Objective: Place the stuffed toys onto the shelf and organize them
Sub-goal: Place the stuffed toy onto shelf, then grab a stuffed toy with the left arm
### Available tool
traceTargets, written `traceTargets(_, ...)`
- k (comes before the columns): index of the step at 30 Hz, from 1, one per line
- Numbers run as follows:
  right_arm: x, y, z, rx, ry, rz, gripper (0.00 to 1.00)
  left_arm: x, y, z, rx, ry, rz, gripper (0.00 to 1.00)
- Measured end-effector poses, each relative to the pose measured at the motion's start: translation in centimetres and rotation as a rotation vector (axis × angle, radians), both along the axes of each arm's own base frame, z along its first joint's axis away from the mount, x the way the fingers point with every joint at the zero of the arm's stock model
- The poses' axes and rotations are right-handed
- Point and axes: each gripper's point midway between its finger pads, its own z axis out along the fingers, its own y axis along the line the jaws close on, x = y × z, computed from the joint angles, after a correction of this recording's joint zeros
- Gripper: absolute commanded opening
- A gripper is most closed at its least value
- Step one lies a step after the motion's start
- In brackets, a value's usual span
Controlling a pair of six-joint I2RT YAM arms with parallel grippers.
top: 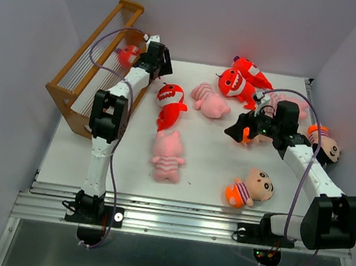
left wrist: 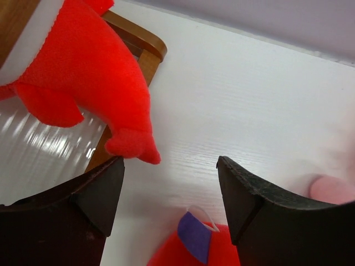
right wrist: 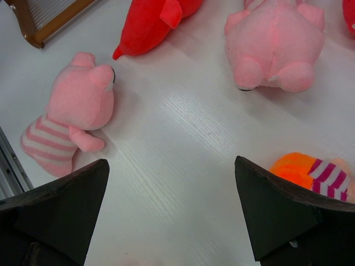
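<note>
Red plush on pale slats: one monster point(top: 128, 54) lies on the shelf point(top: 80, 74), on the side facing the table point(top: 206, 169). It is the only toy there in the top view. The left gripper point(top: 157, 53) hangs just beside it, jaws apart, nothing between them. The right gripper point(top: 236, 130) stands over the table at mid-right, jaws wide apart and empty, with a doll point(top: 249, 137) just under the wrist.

Hazards, as judged:
- The monster may slide off. Cause: it sits at the shelf edge with one limb past the wooden corner, and smooth slats give little hold.
- The left gripper may drag it out. Cause: the fingers are close to the plush, so a sideways retreat could snag it.
- The cable point(top: 97, 47) loops over the shelf and could catch the frame.

View differences:
- Left wrist: shows the overhanging limb, and a purple tag on a second monster point(left wrist: 188, 252) below the jaws. The top view shows both details, only smaller.
- Right wrist: shows a striped pig point(right wrist: 69, 116), a second pig point(right wrist: 274, 44) from behind, and the doll's orange bottom beside the right finger.
- Top view alone: shows the remaining toys scattered across the table
</note>
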Motion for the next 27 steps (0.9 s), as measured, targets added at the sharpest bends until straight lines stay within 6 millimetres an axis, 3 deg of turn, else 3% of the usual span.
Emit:
traceTargets(9,-0.3,0.3,0.0,0.001,-0.017,0.038,1.0,-2.0,-2.4,5.8,-0.088,-0.062,-0.104,0.79)
traceTargets(13,-0.8,0.5,-0.4,0.0,-0.022,0.069,1.0,-3.4,-3.4,7.2,-0.106,-0.075,-0.139,0.79)
traceTargets(20,-1.3,0.6,-0.3,-0.004,-0.048,0.099,1.0,-7.2,-5.6,7.7,-0.071,-0.066,-0.215,0.78)
traceTargets(27,-1.3,0.6,-0.3,-0.007,-0.056,0.106,1.0,-9.5,-7.6,7.1,-0.009,-0.035,-0.238,0.78)
